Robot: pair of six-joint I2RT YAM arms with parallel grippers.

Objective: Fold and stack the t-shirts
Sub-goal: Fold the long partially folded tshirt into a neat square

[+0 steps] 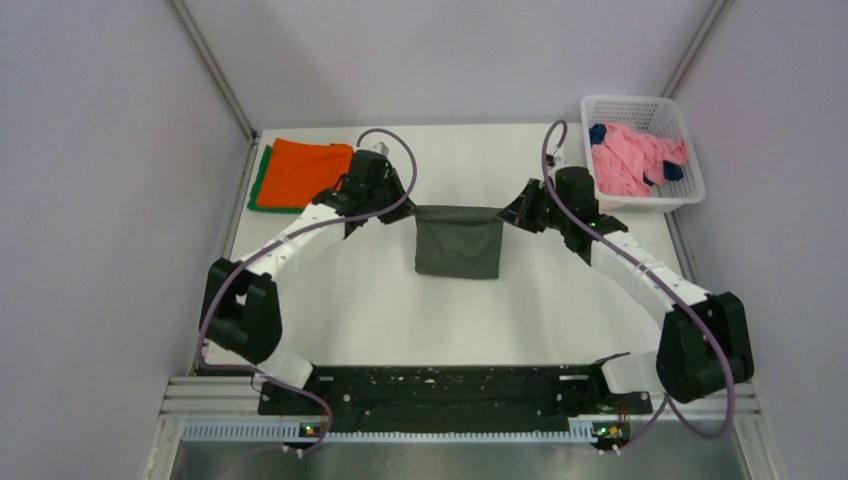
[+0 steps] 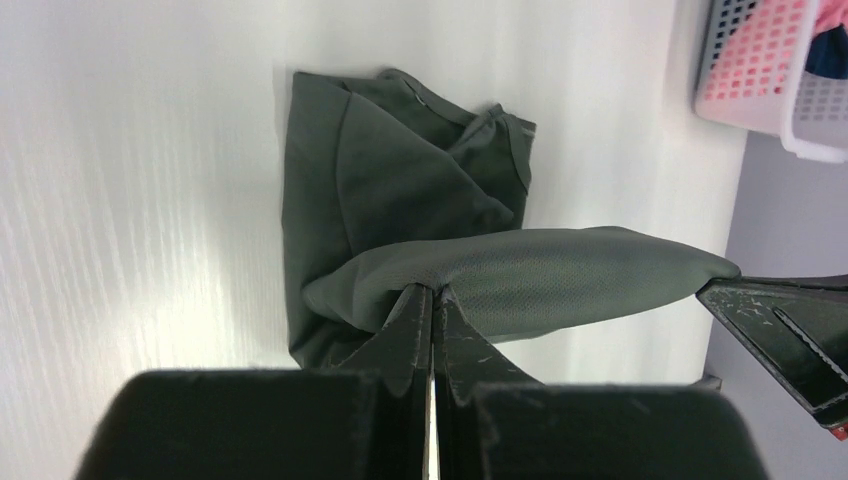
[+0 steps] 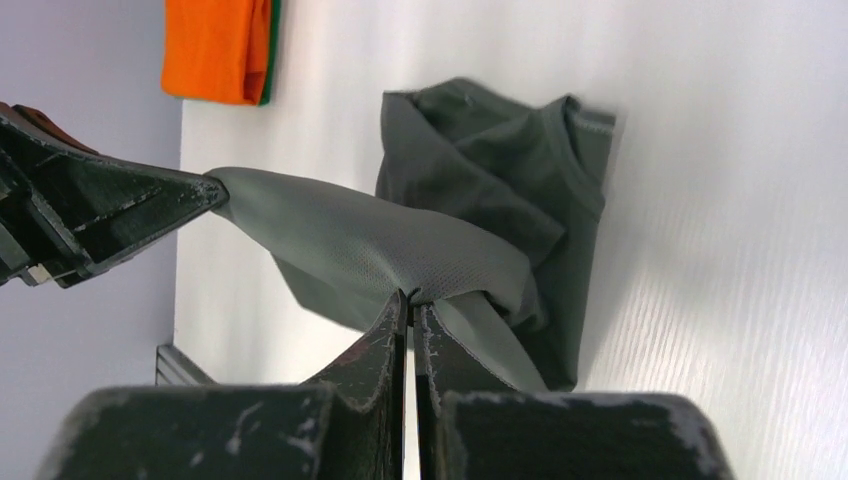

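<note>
Both grippers are clamped fully shut on cloth. The left gripper (image 1: 408, 211) and right gripper (image 1: 508, 212) each pinch 1 end of the raised edge of the dark olive-grey t-shirt (image 1: 458, 245), which is pulled taut between them.

The shirt sits over the middle of the white table (image 1: 400, 320). In the wrist views its lower part lies rumpled on the surface with the collar showing.

At the far right corner, the basket (image 1: 640, 100) holds a pink t-shirt (image 1: 630, 160) and a navy t-shirt (image 1: 598, 133), both unfolded. At the far left corner, an orange t-shirt (image 1: 310, 172) lies folded on a green t-shirt (image 1: 258, 185).

I judge 2 shirts done and this 3rd one mid-fold. The next move calls for both arms to travel together with the edge kept taut, then lay it squarely over the lower part before letting go.
</note>
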